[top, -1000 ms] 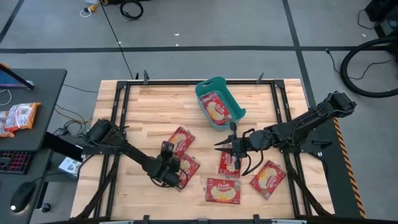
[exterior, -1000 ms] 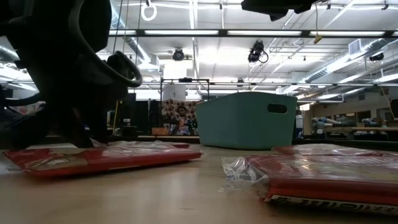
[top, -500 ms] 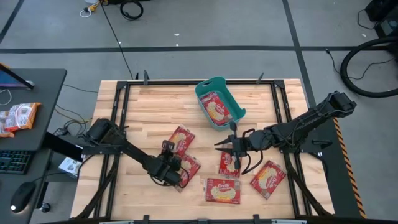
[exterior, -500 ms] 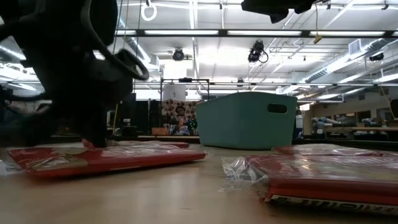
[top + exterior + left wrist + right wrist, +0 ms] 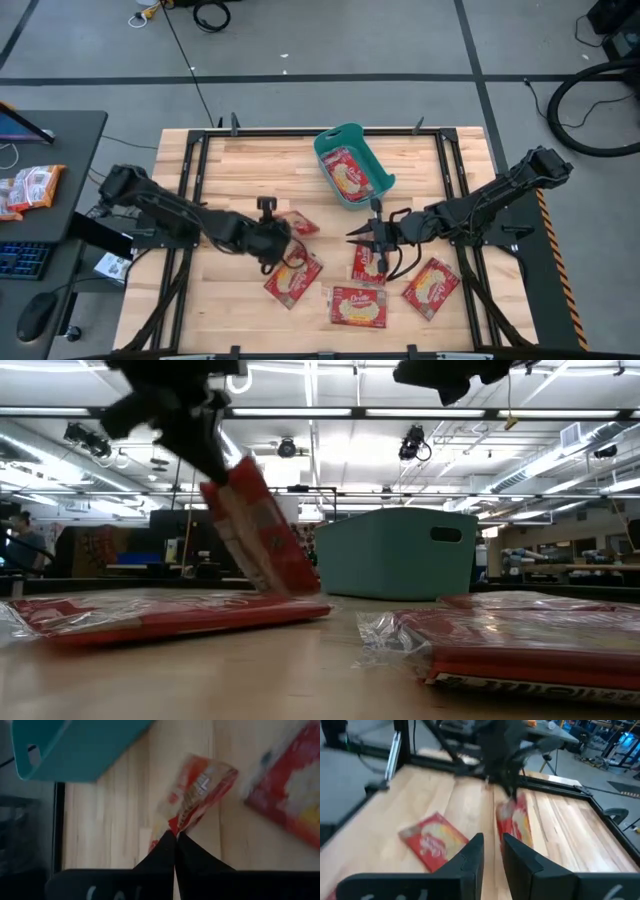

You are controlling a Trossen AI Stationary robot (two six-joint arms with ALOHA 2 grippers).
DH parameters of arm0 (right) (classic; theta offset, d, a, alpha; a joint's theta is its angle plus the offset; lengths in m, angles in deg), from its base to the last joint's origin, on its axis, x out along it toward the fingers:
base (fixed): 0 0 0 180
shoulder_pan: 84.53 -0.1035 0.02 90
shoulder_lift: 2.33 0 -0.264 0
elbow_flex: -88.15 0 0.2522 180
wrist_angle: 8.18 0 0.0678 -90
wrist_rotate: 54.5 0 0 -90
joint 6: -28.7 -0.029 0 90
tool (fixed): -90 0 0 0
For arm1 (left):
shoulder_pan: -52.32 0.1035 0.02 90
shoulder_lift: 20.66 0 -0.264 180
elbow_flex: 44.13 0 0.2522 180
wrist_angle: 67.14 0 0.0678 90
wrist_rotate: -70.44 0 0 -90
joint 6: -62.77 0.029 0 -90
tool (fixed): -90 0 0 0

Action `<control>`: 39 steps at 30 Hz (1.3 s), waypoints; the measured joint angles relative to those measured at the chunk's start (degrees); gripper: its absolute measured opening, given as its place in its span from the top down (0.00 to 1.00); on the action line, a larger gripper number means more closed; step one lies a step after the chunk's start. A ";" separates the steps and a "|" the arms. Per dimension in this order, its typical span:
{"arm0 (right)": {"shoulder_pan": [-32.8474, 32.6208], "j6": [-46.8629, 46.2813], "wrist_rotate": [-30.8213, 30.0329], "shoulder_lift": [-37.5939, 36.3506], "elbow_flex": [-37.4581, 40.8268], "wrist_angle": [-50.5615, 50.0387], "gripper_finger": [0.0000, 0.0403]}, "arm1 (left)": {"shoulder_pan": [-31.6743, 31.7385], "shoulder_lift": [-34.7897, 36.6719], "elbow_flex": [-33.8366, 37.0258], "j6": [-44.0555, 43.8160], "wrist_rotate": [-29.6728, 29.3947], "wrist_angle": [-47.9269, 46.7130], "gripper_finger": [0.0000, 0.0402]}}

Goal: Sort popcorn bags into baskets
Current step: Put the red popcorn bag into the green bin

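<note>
Sorted: one flat red popcorn bag (image 5: 349,172) inside teal plastic basket (image 5: 328,146). Outstanding: four on wooden surface (image 5: 240,180). Fifth pinched, lifted by closed left pincer (image 5: 281,231); right pincer (image 5: 369,233) slightly parted, empty, hovering.

Left gripper (image 5: 283,232) clamped, right gripper (image 5: 366,235) parted.

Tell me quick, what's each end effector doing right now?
Left end effector: closed, holding one popcorn bag lifted off the table.
Right end effector: slightly open, empty, above another popcorn bag.

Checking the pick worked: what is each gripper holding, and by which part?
The left gripper pinches a popcorn bag by its edge, lifted off the table. The right gripper holds nothing.
</note>
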State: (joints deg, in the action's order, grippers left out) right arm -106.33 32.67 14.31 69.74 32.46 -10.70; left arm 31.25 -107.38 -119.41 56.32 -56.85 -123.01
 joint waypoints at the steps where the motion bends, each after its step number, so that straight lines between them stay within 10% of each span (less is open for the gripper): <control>1: -0.09 0.94 -0.06 0.00 0.00 -0.86 0.82 | 0.66 1.18 0.00 1.13 1.05 1.10 1.00; 23: 4.50 1.97 -6.44 15.85 0.02 15.81 0.44 | 8.24 5.07 -1.93 -0.60 11.56 14.59 1.00; 39: 5.98 3.49 -6.34 17.84 -4.70 17.51 0.48 | 8.32 5.05 -4.96 0.01 11.36 19.99 1.00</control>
State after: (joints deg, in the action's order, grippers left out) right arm -100.35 36.16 7.97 87.58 27.76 6.81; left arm 39.57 -102.33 -124.37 56.32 -45.49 -103.02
